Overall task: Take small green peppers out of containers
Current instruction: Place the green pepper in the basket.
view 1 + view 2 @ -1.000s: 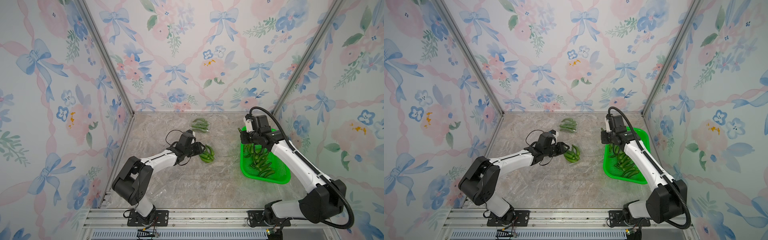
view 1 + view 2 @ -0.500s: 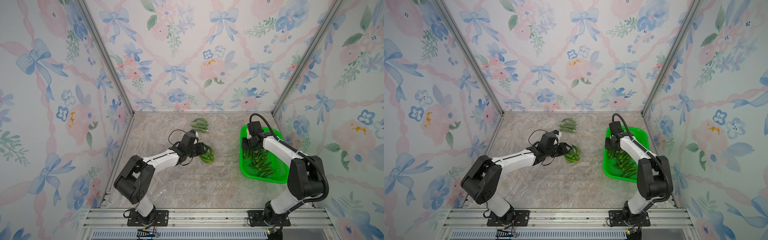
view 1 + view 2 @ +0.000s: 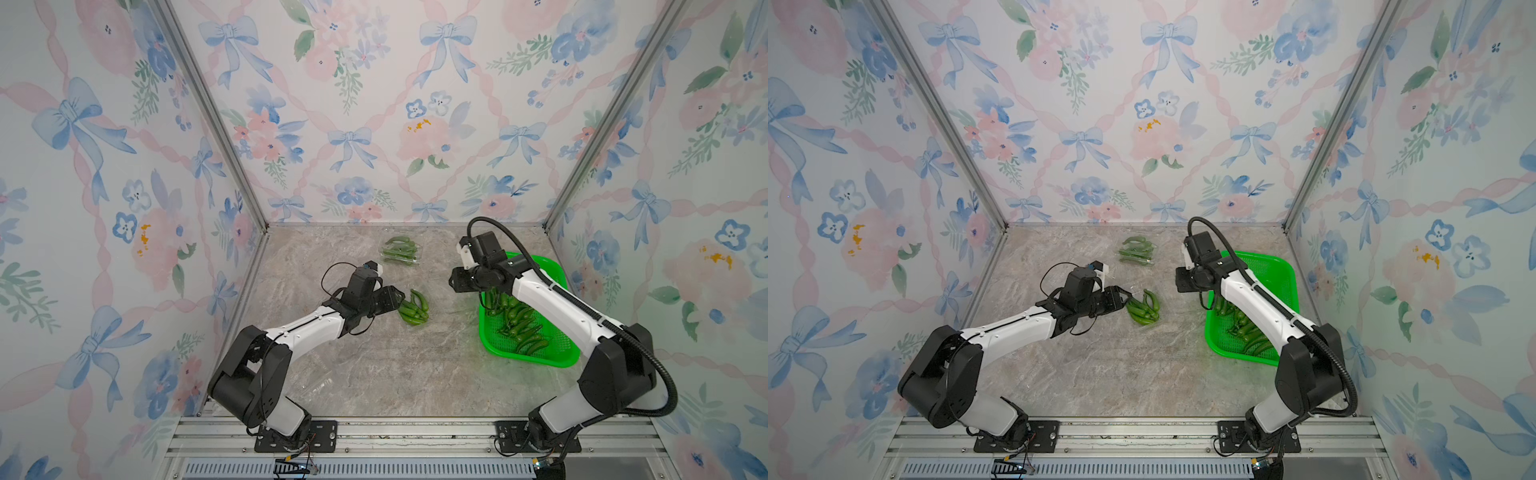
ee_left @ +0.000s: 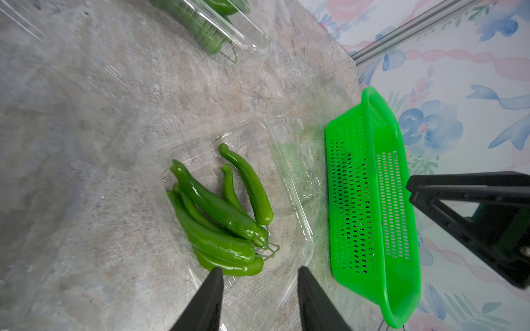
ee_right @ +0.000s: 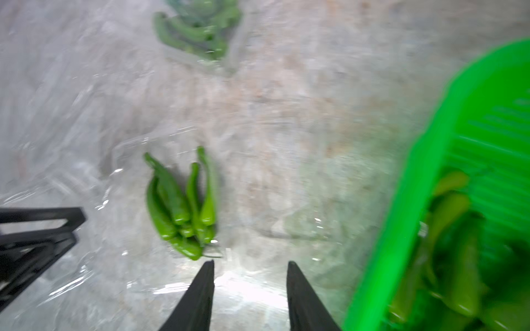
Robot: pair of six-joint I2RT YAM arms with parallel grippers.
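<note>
Several small green peppers [image 3: 413, 309] [image 4: 218, 212] lie in a clear container [image 4: 289, 183] mid-table. My left gripper [image 3: 398, 297] [image 4: 259, 270] is open at that container's near end, its fingertips just short of the peppers, the clear rim between them. More peppers [image 3: 401, 251] fill a second clear container [image 4: 252, 31] at the back. My right gripper [image 3: 454, 286] [image 5: 250, 263] hangs open and empty over the bare table, between the middle container and the green basket [image 3: 555, 272]. The right wrist view is blurred.
The bright green perforated basket [image 3: 1281, 266] [image 4: 372, 200] at the right holds several loose peppers [image 3: 519, 328] [image 5: 459, 229]. A faint clear plastic piece [image 3: 320, 385] lies near the front. Flowered walls close in three sides; a metal rail [image 3: 415, 432] runs along the front.
My right gripper has opened and swung left from over the basket out above the table. The left gripper has barely moved at the middle container.
</note>
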